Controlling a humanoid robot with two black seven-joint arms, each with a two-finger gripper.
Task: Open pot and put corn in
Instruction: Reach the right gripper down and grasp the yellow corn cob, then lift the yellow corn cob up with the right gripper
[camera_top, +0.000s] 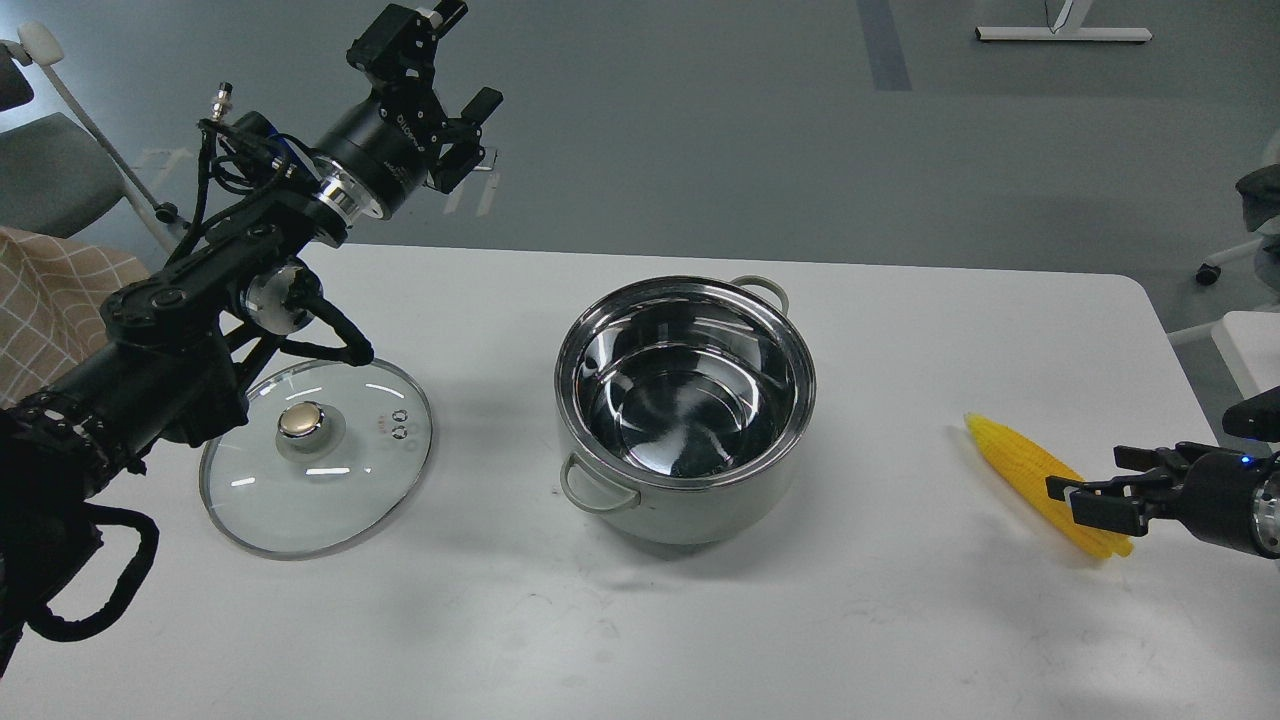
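The pot (700, 512) stands uncovered in the middle of the white table, and its shiny inside is empty. Its glass lid (330, 500) with the gold knob lies flat on the table to the left. The yellow corn (1020, 465) lies on the table at the right, tapered end pointing to the pot. My right gripper (1086, 472) comes in from the right edge, open, with its fingers over the corn's thick end. I cannot tell if it touches the corn. My left gripper (464, 62) is open and empty, raised high beyond the table's far left edge.
My left arm hangs over the lid's left side. The table's right edge (1195, 400) runs close behind the corn. A checked cloth (40, 290) and a grey chair (50, 170) stand at the left. An office chair base (1235, 255) is at the right.
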